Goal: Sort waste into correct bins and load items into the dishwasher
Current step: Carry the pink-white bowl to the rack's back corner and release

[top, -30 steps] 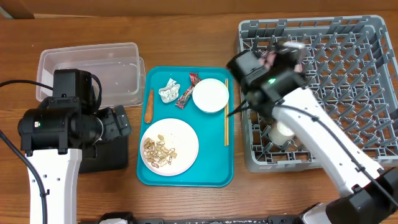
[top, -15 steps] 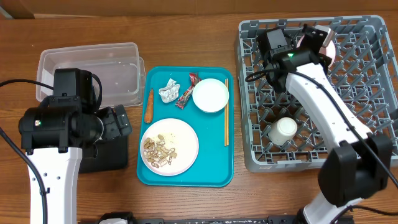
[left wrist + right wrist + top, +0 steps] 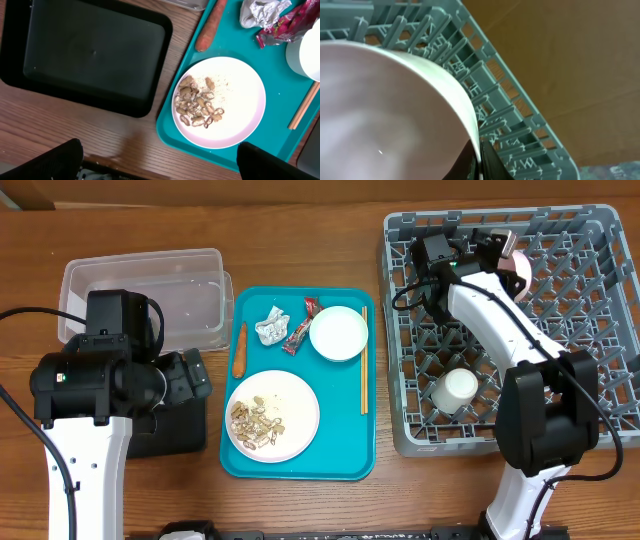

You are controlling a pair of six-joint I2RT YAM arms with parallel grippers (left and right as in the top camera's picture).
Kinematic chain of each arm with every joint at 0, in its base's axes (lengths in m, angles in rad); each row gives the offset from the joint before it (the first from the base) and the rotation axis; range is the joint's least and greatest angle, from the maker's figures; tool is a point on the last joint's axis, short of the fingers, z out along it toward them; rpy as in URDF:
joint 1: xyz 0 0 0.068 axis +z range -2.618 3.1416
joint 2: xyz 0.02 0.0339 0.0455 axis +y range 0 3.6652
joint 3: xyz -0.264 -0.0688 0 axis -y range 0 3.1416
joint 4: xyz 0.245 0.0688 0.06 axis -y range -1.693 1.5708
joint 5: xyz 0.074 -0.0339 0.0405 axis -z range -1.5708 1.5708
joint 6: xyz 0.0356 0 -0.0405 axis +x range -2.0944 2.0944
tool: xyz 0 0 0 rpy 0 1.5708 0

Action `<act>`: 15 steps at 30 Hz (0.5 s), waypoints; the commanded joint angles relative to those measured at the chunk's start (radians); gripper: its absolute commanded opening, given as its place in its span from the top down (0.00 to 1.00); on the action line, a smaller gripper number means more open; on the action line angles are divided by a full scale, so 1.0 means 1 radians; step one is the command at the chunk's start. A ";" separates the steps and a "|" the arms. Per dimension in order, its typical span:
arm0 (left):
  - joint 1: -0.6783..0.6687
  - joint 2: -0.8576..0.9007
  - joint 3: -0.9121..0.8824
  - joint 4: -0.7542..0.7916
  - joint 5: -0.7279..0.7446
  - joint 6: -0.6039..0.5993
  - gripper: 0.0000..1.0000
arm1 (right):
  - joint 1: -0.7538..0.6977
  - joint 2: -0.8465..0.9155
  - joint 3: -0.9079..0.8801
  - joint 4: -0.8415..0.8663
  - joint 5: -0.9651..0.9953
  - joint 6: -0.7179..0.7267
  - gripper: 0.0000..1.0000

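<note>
My right gripper is shut on the rim of a white bowl, held tilted over the back of the grey dishwasher rack. A small white cup lies in the rack's front part. My left gripper hangs open above the table edge, between the black tray bin and the white plate with beige scraps. On the teal tray lie a paper ball, red wrapper, orange stick, second bowl and chopsticks.
The clear plastic tub stands at the back left, partly behind my left arm. Bare wooden table lies between the teal tray and the rack. The rack's upright pegs rise close under the held bowl.
My right arm has swung the bowl from the rack's left side to its back, over the pegs. The left arm and everything on the teal tray have stayed still.
</note>
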State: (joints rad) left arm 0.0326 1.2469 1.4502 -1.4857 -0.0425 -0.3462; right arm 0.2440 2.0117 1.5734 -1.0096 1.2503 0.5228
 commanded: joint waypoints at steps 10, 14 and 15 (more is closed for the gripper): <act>-0.007 0.008 0.005 0.002 -0.017 -0.021 0.00 | 0.000 0.010 -0.005 0.095 0.050 -0.135 0.96; -0.007 0.008 0.005 0.002 -0.017 -0.021 0.00 | 0.003 0.010 -0.005 0.106 0.050 -0.135 0.96; -0.007 0.008 0.005 0.002 -0.017 -0.021 0.00 | 0.003 0.010 -0.005 0.108 0.048 -0.136 0.96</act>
State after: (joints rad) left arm 0.0326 1.2469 1.4502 -1.4857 -0.0425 -0.3462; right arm 0.2447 2.0121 1.5734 -0.9089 1.2873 0.4000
